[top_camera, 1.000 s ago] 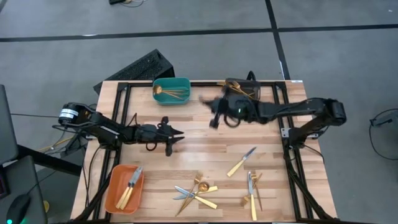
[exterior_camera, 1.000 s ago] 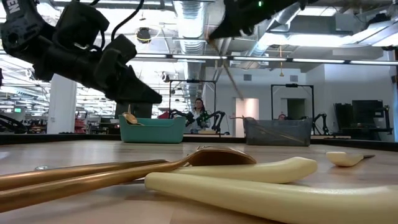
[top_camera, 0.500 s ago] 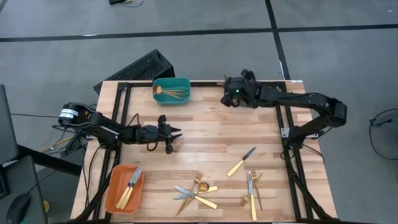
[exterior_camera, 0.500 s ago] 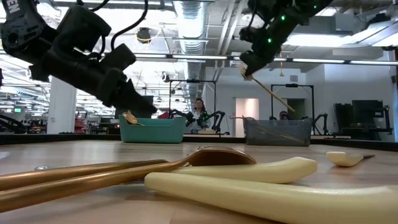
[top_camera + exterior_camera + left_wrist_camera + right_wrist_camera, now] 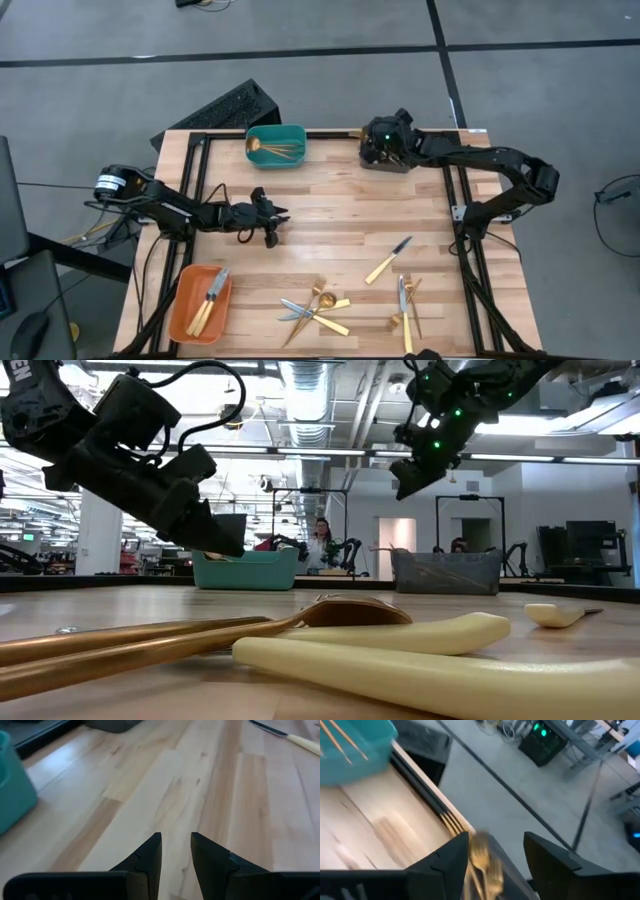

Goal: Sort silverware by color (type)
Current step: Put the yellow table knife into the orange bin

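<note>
- Grey floor around a pale wooden table (image 5: 330,215) with a black frame; workshop room with ceiling lights beyond it in the low view
- Teal bin (image 5: 276,146), far edge of the table: gold pieces inside
- Dark grey bin (image 5: 385,160), far right: gold forks (image 5: 482,857) visible inside through the right wrist view
- Orange bin (image 5: 201,302), near left corner: knives with pale handles inside
- Loose silverware (image 5: 318,307), near edge: a crossed heap of gold and silver pieces at centre, a second cluster (image 5: 405,300) to its right, one knife (image 5: 388,260) lying apart from both
- Right claw (image 5: 382,140): above the dark grey bin, fingers spread, nothing between them
- Left claw (image 5: 272,218): low over bare wood left of centre, fingers part way apart with a narrow gap, holding nothing
- Handling, by judgement: pieces light, stiff, thin and smooth, so likely to slip or pivot in a grip; they lie flat on the wood, leaving little edge to catch; best taken across the handle near mid-length; crossed pieces likely to drag neighbours, so the lone knife looks easiest
- Brands, labels, writing: none readable
</note>
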`<control>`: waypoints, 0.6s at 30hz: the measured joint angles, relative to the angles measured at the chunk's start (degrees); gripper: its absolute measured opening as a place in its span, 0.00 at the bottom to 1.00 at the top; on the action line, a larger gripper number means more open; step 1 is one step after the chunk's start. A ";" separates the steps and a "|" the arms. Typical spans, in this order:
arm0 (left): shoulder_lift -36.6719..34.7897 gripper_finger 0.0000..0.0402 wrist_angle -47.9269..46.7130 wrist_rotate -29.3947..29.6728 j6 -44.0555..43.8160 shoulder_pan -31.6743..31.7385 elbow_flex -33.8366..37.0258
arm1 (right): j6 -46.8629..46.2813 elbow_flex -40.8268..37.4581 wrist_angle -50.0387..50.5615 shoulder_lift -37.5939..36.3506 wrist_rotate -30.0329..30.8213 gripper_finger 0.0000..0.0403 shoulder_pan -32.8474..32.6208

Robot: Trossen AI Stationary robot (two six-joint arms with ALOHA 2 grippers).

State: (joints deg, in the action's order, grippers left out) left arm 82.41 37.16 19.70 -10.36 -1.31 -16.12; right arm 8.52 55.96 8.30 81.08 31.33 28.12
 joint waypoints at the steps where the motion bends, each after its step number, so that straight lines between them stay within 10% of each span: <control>1: 0.00 0.23 -0.05 0.76 -0.30 -0.03 0.00 | -0.94 0.00 -0.84 0.00 -0.06 0.55 -0.44; 7: -0.91 0.22 -0.41 2.13 -2.85 -1.13 0.06 | -14.35 -2.41 -5.52 -0.04 -5.47 0.53 -6.98; 12: -9.69 0.15 8.97 1.61 3.79 -5.96 -0.10 | -23.77 -13.68 -34.24 2.69 -18.54 0.51 -14.18; 18: -21.67 0.09 -1.69 8.08 8.38 -9.22 0.00 | -21.06 -17.03 -50.32 7.12 -31.98 0.50 -21.30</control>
State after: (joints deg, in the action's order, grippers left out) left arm 60.74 35.47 27.78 -1.98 -10.53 -16.12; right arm -12.54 38.94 -42.02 88.20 -0.66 6.82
